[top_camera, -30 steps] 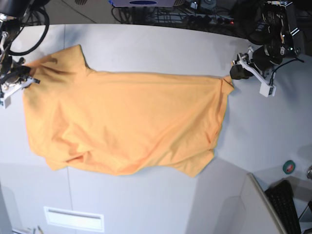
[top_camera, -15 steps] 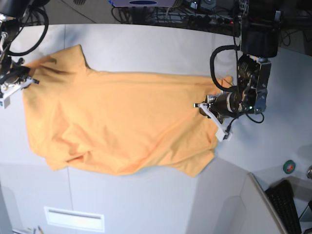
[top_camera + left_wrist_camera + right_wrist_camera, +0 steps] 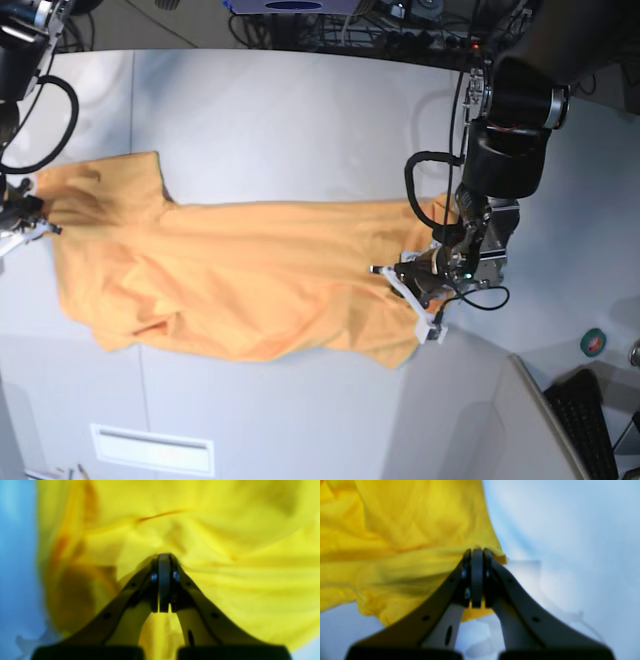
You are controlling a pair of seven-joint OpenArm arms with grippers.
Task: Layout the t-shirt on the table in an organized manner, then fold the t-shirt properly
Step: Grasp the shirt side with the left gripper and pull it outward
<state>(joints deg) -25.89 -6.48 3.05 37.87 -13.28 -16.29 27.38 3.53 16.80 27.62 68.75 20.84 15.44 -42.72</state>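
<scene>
The orange-yellow t-shirt (image 3: 250, 280) lies crumpled and stretched sideways across the white table (image 3: 300, 110), plain side up with no print showing. My left gripper (image 3: 402, 292) rests on the shirt's right end. Its jaws are shut on the t-shirt (image 3: 225, 530), and creases run out from the left gripper (image 3: 163, 555). At the far left, my right gripper (image 3: 45, 228) holds the shirt's left corner. In the right wrist view the right gripper (image 3: 477, 551) is shut on the edge of the t-shirt (image 3: 395, 530), with bare table (image 3: 570, 542) beside it.
A green tape roll (image 3: 594, 342) and a black keyboard (image 3: 585, 420) sit off the table's right near corner. A white rectangular plate (image 3: 150, 448) lies at the front left. Cables and equipment (image 3: 400, 30) crowd the back edge. The table's near edge angles in below the shirt.
My left arm swung in from the shirt's far right corner onto its right end and closed on the cloth. The shirt and my right gripper shifted toward the near edge.
</scene>
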